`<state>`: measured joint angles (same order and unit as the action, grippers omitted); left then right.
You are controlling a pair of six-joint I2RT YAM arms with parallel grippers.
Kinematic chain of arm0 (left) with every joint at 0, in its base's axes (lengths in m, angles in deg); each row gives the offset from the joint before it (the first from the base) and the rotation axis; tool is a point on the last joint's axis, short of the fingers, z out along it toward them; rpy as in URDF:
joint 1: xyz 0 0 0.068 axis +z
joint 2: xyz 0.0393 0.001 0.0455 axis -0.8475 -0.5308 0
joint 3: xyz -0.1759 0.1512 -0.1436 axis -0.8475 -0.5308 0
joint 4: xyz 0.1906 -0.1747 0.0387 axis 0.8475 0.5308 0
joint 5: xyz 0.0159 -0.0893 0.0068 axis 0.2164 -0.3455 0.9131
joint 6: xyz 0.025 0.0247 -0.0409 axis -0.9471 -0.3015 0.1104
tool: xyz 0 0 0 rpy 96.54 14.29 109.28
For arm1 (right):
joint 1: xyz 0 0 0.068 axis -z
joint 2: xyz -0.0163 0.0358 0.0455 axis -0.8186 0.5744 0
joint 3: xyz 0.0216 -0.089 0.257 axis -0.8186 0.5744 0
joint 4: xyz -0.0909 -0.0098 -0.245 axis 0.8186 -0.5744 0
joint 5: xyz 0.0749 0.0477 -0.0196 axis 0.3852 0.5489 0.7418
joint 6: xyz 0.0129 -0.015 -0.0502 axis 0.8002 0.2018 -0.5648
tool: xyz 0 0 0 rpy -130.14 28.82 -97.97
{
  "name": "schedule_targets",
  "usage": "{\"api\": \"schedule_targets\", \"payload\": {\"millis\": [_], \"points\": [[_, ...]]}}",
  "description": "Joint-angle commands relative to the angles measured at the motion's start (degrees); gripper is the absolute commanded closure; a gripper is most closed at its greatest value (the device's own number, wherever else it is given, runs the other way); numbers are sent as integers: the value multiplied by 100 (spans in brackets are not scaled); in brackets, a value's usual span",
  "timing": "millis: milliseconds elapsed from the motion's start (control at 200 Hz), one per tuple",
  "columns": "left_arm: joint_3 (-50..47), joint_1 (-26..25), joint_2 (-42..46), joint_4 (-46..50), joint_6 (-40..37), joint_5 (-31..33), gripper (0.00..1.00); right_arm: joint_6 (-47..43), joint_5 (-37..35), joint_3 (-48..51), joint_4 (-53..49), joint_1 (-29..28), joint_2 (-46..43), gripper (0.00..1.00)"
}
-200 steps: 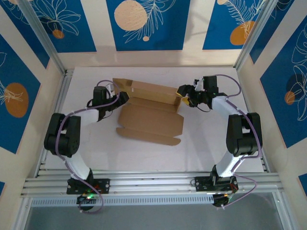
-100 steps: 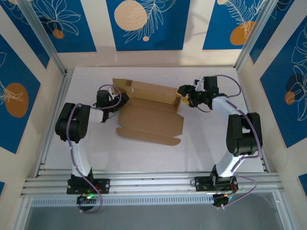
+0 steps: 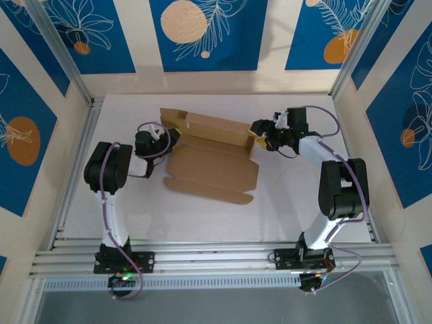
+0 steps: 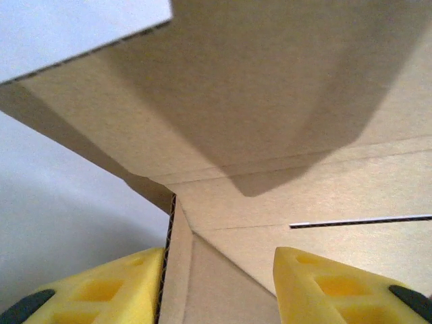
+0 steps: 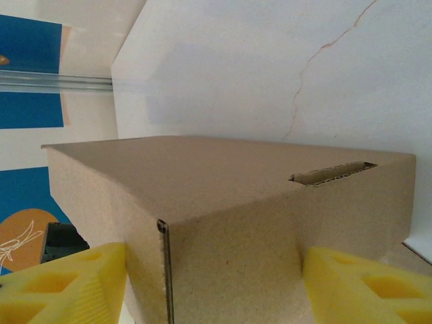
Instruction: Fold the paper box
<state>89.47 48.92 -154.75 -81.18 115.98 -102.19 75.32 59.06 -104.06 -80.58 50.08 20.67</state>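
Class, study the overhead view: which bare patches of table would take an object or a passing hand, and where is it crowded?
Free: the strip of table between the paper box and the arm bases; a narrower strip between box and back wall. Crowded: the box's ends, where left gripper and right gripper sit.

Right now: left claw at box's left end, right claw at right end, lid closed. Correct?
Not closed: top view shows the lid lying open, flat, on the near side of the box. Left claw at its left end, right claw at its right end.
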Motion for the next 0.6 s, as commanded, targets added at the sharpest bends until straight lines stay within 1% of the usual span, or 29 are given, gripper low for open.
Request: {"api": "schedule_targets", "payload": {"millis": [0,115,365,485,595], "points": [[15,-64,-173,-975,414,-476,56,-24,-33,104,-406,-85,250,32],[63,-133,-208,-1218,555,-650,57,-85,-52,66,-485,-111,281,32],[355,-276,-275,-935,549,-1159,57,-219,-50,-25,-613,-177,310,32],[438,-294,-156,-503,313,-1508,57,-391,-167,-115,-787,-207,303,32],[508,-285,38,325,-199,-1721,57,-557,-304,-203,-958,-221,303,32]]}}
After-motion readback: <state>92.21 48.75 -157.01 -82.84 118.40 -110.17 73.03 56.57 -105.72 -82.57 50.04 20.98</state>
